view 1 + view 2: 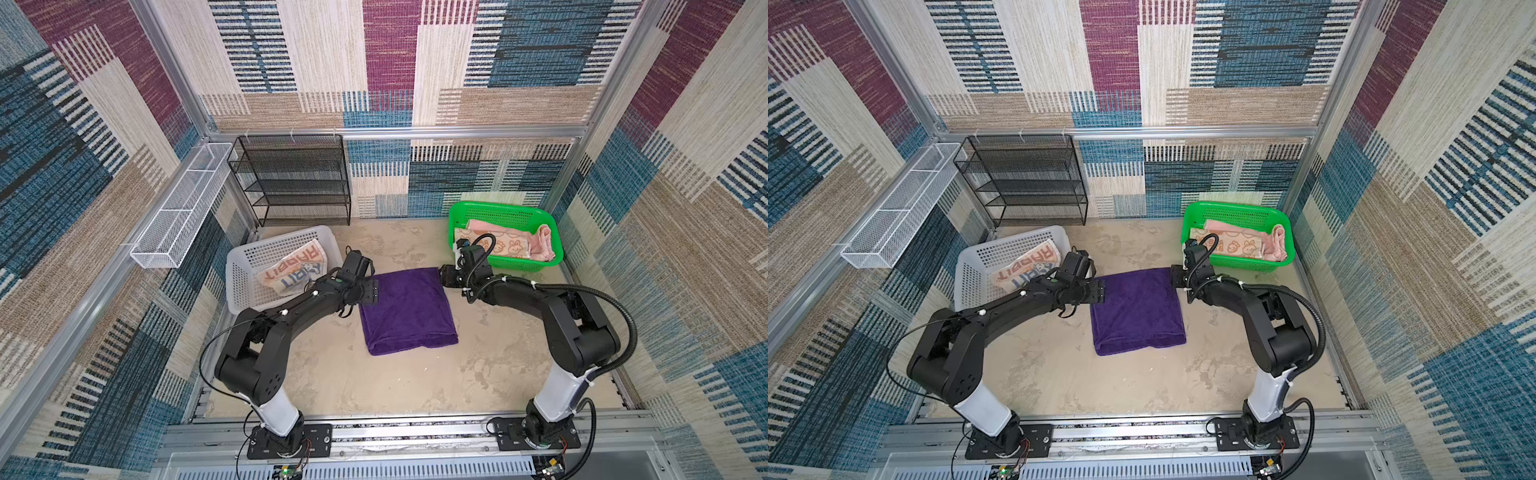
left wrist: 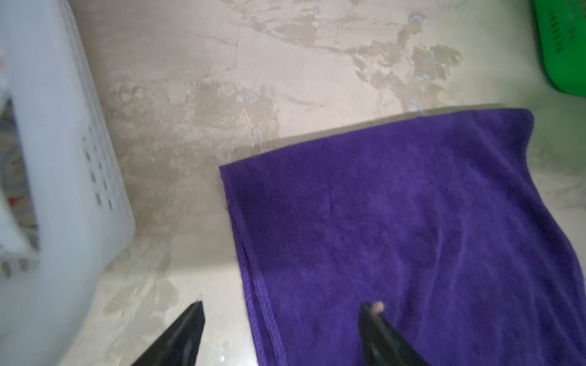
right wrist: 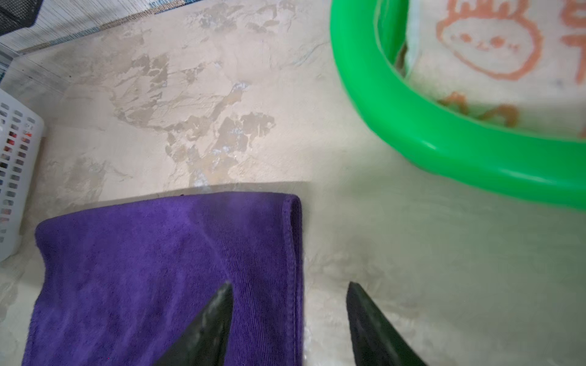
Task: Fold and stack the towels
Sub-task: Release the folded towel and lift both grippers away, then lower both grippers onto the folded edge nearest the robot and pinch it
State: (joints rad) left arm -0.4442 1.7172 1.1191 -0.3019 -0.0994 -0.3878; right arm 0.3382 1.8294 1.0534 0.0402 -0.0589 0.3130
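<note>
A deep purple towel (image 1: 407, 311) (image 1: 1138, 311) lies folded flat in the middle of the table. My left gripper (image 1: 370, 293) (image 2: 282, 305) is open over its left far edge, one finger above the table and one above the cloth (image 2: 412, 237). Open too, my right gripper (image 1: 446, 276) (image 3: 290, 285) straddles the towel's right far edge (image 3: 158, 269) the same way. The whitish "RABBIT" towel (image 1: 291, 270) lies crumpled in the white basket (image 1: 241, 282). In the green basket (image 1: 505, 208) lie the orange cartoon towel (image 1: 507, 245) (image 3: 475, 47) and the pink towel (image 1: 544, 243).
A black wire shelf (image 1: 295, 178) stands at the back left against the wall. A white wire tray (image 1: 183, 208) hangs on the left rail. The white basket sits just left of the left gripper, the green basket (image 3: 412, 126) just behind the right one.
</note>
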